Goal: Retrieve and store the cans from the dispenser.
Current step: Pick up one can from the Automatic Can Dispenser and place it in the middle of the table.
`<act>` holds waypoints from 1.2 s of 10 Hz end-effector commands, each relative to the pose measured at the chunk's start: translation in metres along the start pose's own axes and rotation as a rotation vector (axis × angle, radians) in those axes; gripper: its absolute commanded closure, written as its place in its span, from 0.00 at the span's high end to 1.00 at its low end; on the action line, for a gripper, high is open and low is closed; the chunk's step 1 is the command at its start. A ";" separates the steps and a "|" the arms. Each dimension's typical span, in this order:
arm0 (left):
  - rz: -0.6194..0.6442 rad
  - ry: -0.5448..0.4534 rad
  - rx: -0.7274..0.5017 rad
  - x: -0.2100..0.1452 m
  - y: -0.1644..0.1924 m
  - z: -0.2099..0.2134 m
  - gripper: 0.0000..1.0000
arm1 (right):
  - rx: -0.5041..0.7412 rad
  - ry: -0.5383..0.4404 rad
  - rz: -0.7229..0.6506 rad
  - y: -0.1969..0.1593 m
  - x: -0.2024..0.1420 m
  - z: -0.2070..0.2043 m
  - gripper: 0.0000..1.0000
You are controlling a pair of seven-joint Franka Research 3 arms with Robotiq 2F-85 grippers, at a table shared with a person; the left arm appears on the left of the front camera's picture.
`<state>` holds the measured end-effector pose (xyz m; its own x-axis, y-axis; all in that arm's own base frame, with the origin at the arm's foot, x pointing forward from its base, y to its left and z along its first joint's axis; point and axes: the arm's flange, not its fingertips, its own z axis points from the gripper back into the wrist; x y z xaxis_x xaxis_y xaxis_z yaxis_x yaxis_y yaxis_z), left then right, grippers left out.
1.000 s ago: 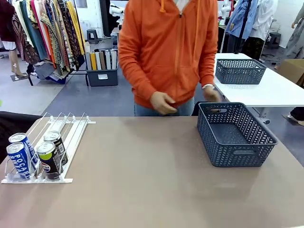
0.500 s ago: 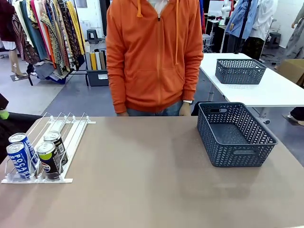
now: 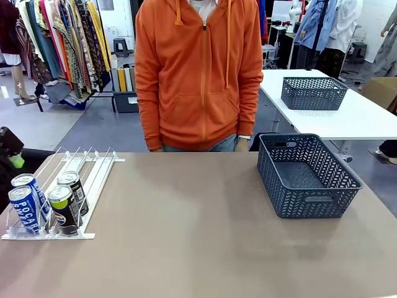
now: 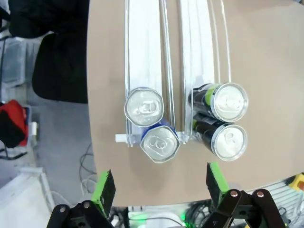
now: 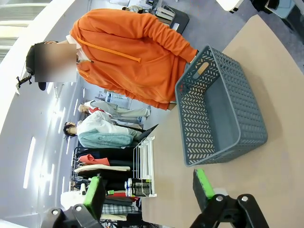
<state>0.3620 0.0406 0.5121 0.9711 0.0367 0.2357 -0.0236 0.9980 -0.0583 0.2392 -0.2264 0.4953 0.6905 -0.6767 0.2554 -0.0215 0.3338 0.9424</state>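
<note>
The matte brown surface [image 3: 186,248] is flat. A person in an orange zip hoodie [image 3: 198,74] stands at its 12 o'clock edge. At 3 o'clock sits a dark blue-grey plastic basket [image 3: 310,205], rectangular with herringbone-slotted walls. Its inside shows only its own floor. At 8 o'clock lies the dispenser [image 3: 87,162], a flat rack of white and clear plastic with thin parallel rails sloping down to front stops. A broad stretch of bare surface separates it from the basket.

Four slim cylindrical cans with silver tops crowd the low end of the dispenser. Two blue cans [image 3: 25,208] with white lettering sit in one lane. Two black cans [image 3: 64,210] with a green-yellow band sit in another lane beside them.

In the left wrist view the front stops lie near the surface's edge. There the left claw [image 4: 159,186] hangs above the cans, its green-padded fingers wide apart. The right claw [image 5: 148,187] also has its fingers spread, with the basket at its 1 o'clock.
</note>
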 end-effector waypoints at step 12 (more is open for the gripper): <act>0.105 0.231 0.009 0.012 -0.006 -0.119 1.00 | 0.026 -0.012 0.021 0.002 0.004 -0.001 1.00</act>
<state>0.3972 0.0308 0.3997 0.9945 0.1044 -0.0127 -0.1048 0.9936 -0.0408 0.2390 -0.2265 0.4952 0.6912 -0.6763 0.2547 -0.0218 0.3328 0.9427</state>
